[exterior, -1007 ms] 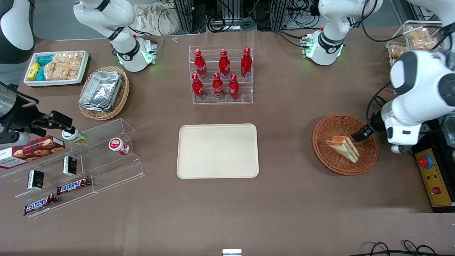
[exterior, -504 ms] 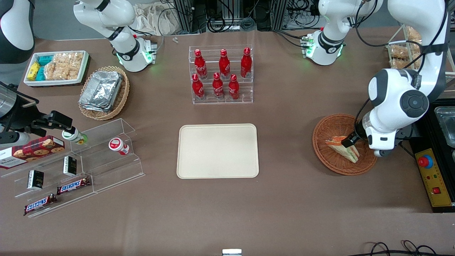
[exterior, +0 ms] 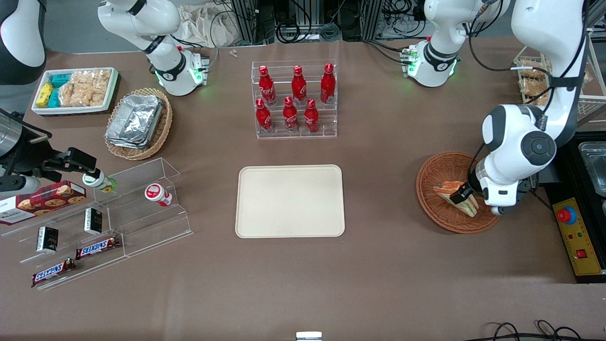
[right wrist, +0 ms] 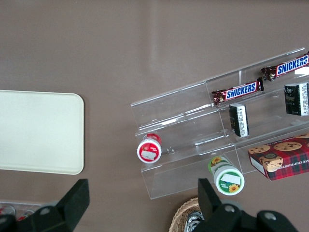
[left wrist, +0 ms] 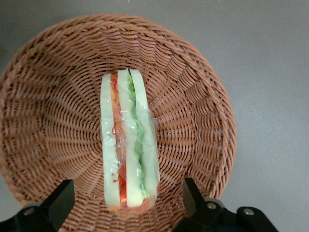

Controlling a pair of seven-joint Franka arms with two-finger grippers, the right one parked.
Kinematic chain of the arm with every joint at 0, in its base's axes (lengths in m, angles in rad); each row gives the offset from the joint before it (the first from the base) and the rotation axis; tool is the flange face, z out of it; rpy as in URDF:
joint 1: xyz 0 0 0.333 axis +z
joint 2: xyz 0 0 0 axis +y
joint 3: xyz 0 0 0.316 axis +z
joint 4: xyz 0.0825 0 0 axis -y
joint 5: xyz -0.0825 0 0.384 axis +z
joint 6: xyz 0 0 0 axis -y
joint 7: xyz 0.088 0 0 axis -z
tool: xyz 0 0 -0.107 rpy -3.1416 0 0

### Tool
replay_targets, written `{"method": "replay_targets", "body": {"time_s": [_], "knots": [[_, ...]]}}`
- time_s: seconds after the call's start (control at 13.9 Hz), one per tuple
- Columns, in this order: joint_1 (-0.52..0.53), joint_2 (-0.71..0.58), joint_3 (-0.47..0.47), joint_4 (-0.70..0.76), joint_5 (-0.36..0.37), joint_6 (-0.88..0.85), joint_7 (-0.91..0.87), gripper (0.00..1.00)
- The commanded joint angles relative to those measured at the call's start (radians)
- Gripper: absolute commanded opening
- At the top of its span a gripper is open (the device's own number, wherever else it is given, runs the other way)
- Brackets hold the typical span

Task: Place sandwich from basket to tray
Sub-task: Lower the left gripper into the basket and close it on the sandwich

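Note:
The sandwich (exterior: 468,205), a pale wedge with orange-red and green layers in clear wrap, lies in the reddish-brown wicker basket (exterior: 440,171) toward the working arm's end of the table. My left gripper (exterior: 461,193) hangs low over it, open. In the left wrist view the sandwich (left wrist: 128,140) stands on edge in the basket (left wrist: 193,96), and the gripper (left wrist: 126,203) straddles its thick end, with one of its two black fingers (left wrist: 190,193) on each side and a gap to the bread. The cream tray (exterior: 289,201) lies bare at the table's middle, also shown in the right wrist view (right wrist: 38,130).
A clear rack of red bottles (exterior: 296,99) stands farther from the front camera than the tray. A yellow control box (exterior: 578,237) sits beside the basket at the table's edge. Toward the parked arm's end are a tan basket of foil containers (exterior: 138,122) and a clear snack shelf (exterior: 109,218).
The left arm has swung in over the basket and come down. Its gripper has moved from the basket's rim side to a spot over the sandwich. The sandwich has not moved.

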Motion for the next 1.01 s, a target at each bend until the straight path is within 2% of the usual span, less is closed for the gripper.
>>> {"method": "replay_targets", "body": {"time_s": [0.0, 0.72, 0.79, 0.86, 0.94], "knots": [[0.003, -0.006, -0.001, -0.045, 0.022, 0.056, -0.029, 1.00], [0.012, 0.057, 0.000, -0.071, 0.022, 0.168, -0.027, 0.98], [0.012, 0.057, 0.000, -0.074, 0.024, 0.178, -0.021, 0.83], [0.012, 0.057, 0.000, -0.076, 0.024, 0.182, -0.020, 0.56], [0.012, 0.057, 0.000, -0.076, 0.025, 0.182, -0.015, 0.36]]}}
